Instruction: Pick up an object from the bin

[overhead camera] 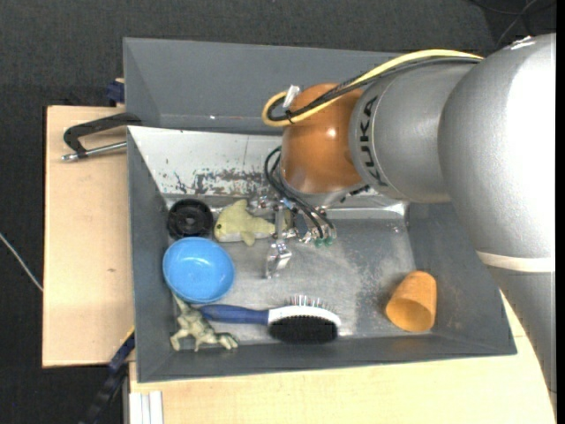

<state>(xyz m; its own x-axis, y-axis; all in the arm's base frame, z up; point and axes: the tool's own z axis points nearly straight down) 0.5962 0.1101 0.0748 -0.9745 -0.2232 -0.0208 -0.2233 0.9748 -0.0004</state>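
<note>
The pale yellow figure lies on the bin floor just left of the fingers and slightly behind them, close to the back wall; whether it touches them cannot be told. Far left of the fingers, the sloped left wall of the grey bin bounds the working area. Against that side, a black ring lies just left of the pale yellow figure, close beside it. A blue bowl sits in front of the ring, open side up, left of the fingers and a little nearer the front. A small tan toy animal lies at the front left corner, near the front wall. A brush with a blue handle and a black head runs along the front, with its handle starting under the bowl's edge and its head in front of the fingers, apart from them. The gripper hangs over bare floor near the middle of the bin, with its fingers drawn close together and nothing visible between them. Right of the fingers the floor is open and unobstructed as far as an orange cup, which lies on its side well apart from them, near the right wall. The arm's orange cover and cables stand above and behind the fingers, hiding part of the back wall.
</note>
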